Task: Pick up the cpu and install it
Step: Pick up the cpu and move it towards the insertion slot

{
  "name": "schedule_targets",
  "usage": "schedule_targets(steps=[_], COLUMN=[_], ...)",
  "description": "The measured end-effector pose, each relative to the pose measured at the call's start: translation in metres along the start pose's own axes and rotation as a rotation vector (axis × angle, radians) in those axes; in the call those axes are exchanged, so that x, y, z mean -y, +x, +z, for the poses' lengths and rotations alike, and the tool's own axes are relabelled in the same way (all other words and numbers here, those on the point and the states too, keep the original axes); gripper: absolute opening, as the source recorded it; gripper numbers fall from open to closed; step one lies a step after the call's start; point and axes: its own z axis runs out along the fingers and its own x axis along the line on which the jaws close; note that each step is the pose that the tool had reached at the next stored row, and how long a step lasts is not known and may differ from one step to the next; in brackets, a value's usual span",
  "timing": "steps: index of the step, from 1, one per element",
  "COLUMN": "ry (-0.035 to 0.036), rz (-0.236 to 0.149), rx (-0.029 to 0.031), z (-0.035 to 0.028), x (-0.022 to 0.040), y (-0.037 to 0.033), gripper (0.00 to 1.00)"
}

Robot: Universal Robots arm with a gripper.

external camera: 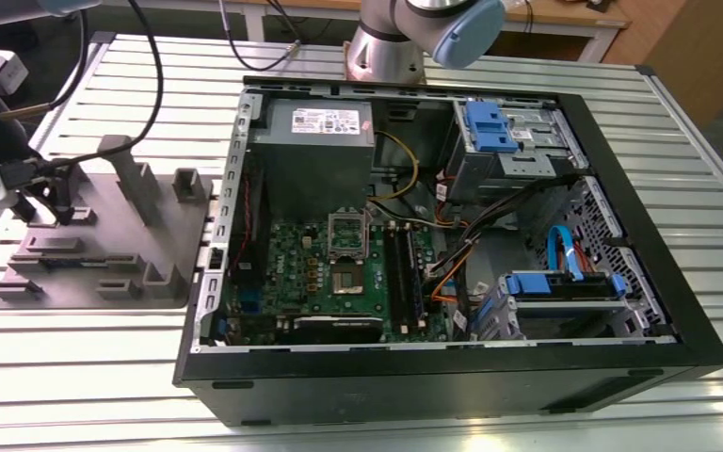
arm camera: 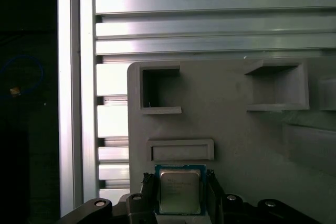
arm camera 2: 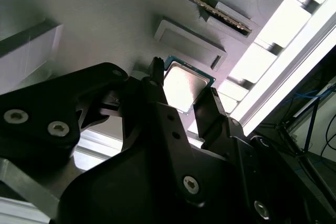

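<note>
In the exterior view, a black computer case (external camera: pixel 462 377) lies open on the counter (external camera: pixel 86 377), which is made of silver slats. A green board (external camera: pixel 336 273) sits inside the case. A grey tray (external camera: pixel 98 254) lies on the counter at 9 o'clock from the case, just beside it. The arm's base (external camera: pixel 387 47) stands at 12 o'clock from the case. The black jaws hang over the tray, at about 10 o'clock on it.

In the second wrist view, the cpu (arm camera 2: pixel 184 83) is a shiny square with a green rim. It sits between two black fingers (arm camera 2: pixel 157 98). The jaws are clamped on the cpu, with one finger touching each side. The grey tray (arm camera 2: pixel 105 14) is right behind it. A long frame (arm camera 2: pixel 189 43) on the tray is near the cpu.

In the first wrist view, the cpu (arm camera: pixel 179 190) is gripped between the fingers (arm camera: pixel 210 182) over the tray (arm camera: pixel 236 140). The long frame (arm camera: pixel 180 150) is just beside it. A square hole (arm camera: pixel 160 90) is a bit farther off. I cannot tell if the cpu rests on the tray or is lifted off it.
</note>
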Motion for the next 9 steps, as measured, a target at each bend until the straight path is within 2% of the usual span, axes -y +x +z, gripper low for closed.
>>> schedule_targets(steps=[9], ry=[0.0000], rz=[0.000], rx=[0.0000], z=[-0.0018], x=[-0.0001], y=[0.0000], gripper=[0.47])
